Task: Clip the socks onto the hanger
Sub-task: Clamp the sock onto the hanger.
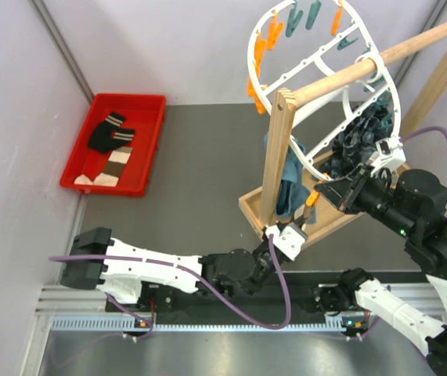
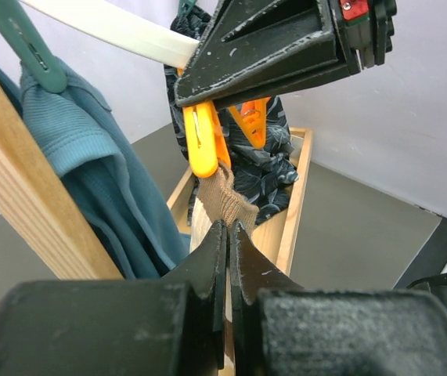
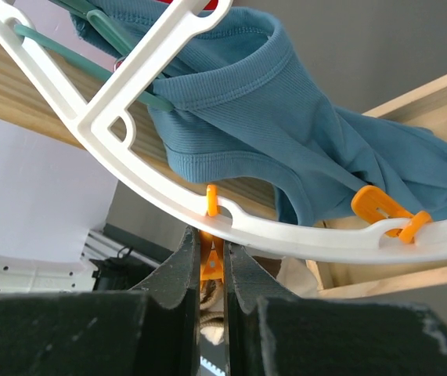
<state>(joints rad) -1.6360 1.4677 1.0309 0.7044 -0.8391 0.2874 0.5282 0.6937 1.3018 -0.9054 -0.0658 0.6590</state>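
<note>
Brown ribbed sock (image 2: 225, 200) is pinched in the clenched left tool (image 2: 228, 235), its cuff touching an orange peg (image 2: 201, 145) that the right tool (image 3: 211, 247) squeezes under the hanger (image 3: 309, 239) rim. One teal garment (image 3: 286, 117) is already clipped; more socks (image 1: 112, 139) lie in the red tray (image 1: 151, 149), so much seems left to do.

Left arm (image 1: 153, 270), right arm (image 1: 395, 301): white shells, black joints. Purple cable (image 1: 289, 301) ran along each. Black fingers (image 2: 203, 270) were scuffed, white-speckled.
</note>
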